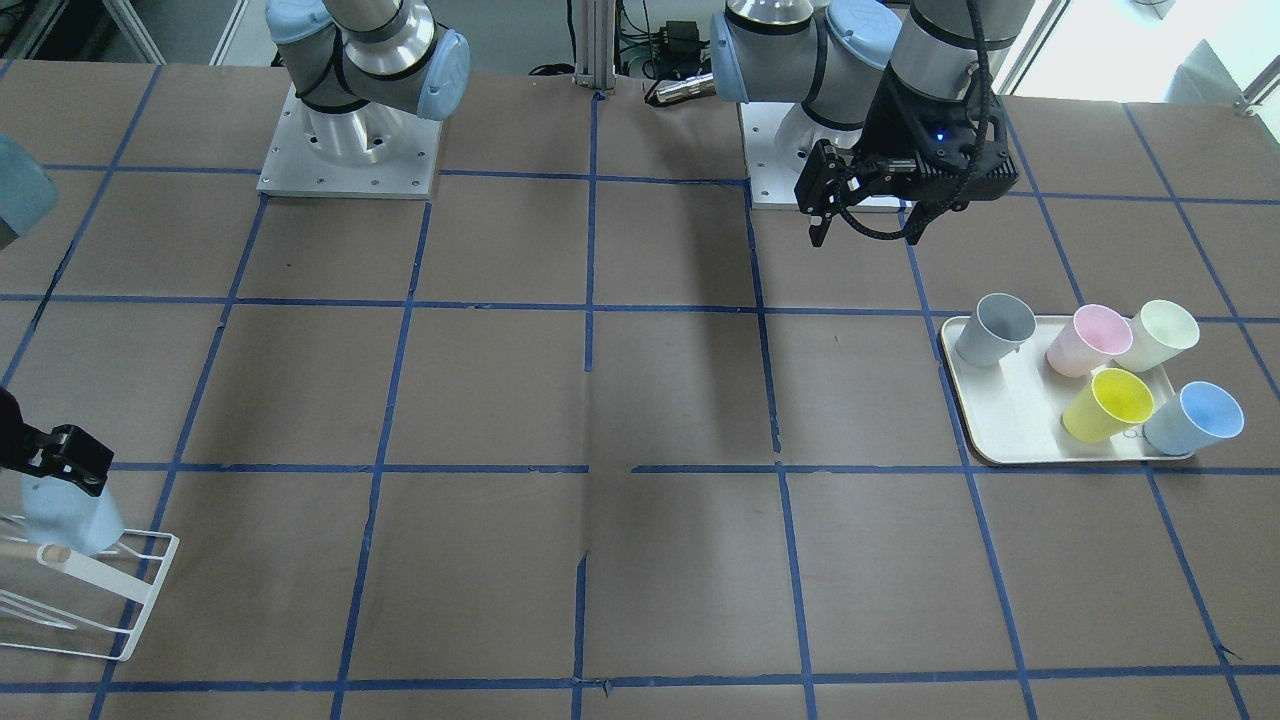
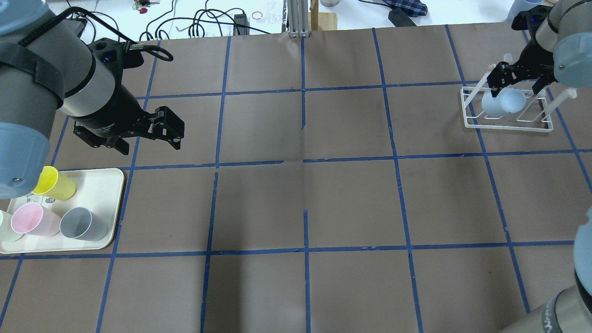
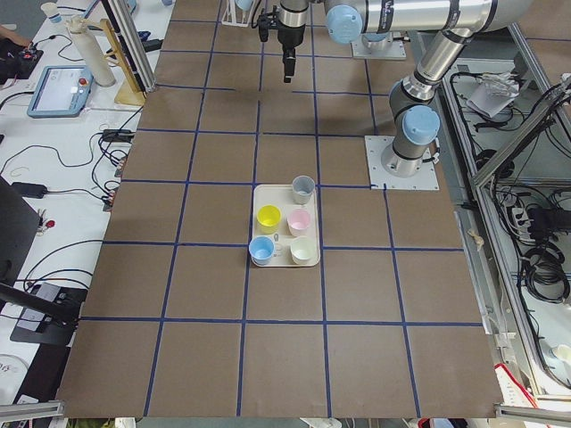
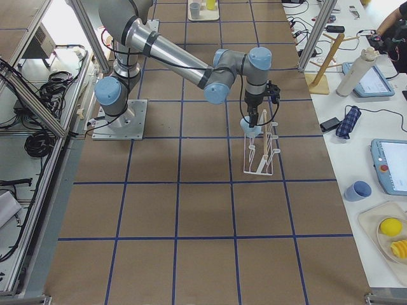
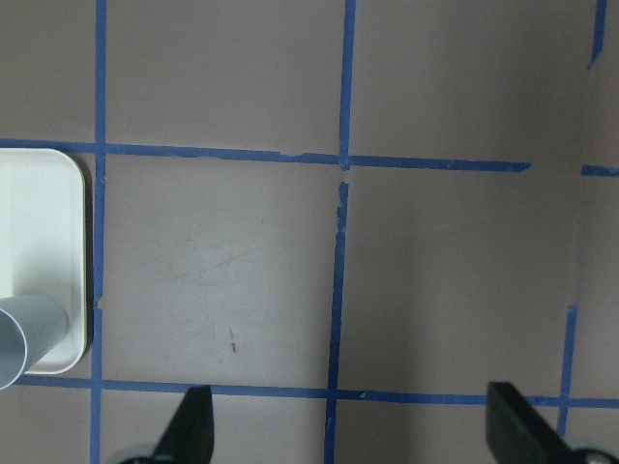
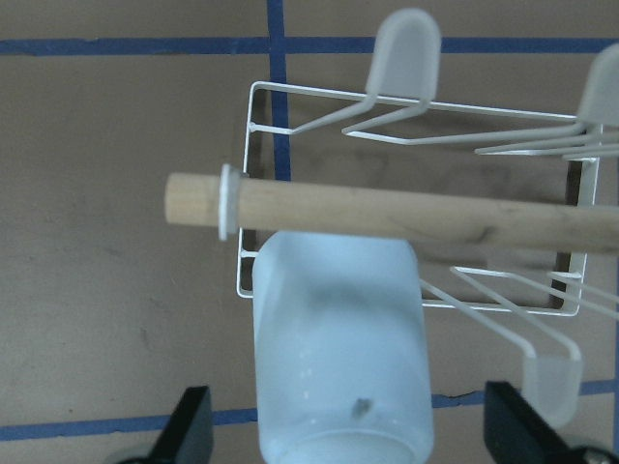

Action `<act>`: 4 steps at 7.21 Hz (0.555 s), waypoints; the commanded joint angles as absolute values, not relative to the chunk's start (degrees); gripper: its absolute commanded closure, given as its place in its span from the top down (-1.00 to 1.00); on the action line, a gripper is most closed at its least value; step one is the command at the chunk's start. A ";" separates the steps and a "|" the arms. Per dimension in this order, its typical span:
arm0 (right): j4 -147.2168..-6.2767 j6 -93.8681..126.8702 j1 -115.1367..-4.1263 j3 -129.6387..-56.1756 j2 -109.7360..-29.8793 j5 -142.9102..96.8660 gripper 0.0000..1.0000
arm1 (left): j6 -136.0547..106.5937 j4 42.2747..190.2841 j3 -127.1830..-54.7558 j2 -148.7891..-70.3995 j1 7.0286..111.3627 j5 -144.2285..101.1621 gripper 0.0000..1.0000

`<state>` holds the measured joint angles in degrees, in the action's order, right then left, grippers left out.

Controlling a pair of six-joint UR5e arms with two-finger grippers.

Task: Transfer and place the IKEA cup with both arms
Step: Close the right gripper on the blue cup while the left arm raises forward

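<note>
A pale-blue IKEA cup hangs bottom-up and tilted on the white wire rack; it also shows in the front view and overhead. My right gripper is open. Its fingers stand either side of the cup with a gap on each side. The second pale-blue cup stands on the cream tray. My left gripper is open and empty. It points down over bare table beside the tray.
The tray also holds a grey cup, a pink cup, a cream cup and a yellow cup. A wooden rod runs across the rack above the cup. Both arm bases stand at the table's robot side.
</note>
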<state>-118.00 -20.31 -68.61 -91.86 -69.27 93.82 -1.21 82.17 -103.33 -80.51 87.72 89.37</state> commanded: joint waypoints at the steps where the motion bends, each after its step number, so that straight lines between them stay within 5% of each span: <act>1: -118.21 -20.30 -68.64 -92.89 -68.91 93.96 1.00 | -1.14 82.18 -103.45 -80.68 87.71 89.64 1.00; 4: -118.74 -20.30 -68.64 -93.08 -68.91 93.96 1.00 | -0.44 82.18 -103.62 -79.29 87.71 89.47 1.00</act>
<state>-118.37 -20.33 -68.64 -92.98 -68.91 93.95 -0.83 82.20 -103.40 -80.10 87.72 89.48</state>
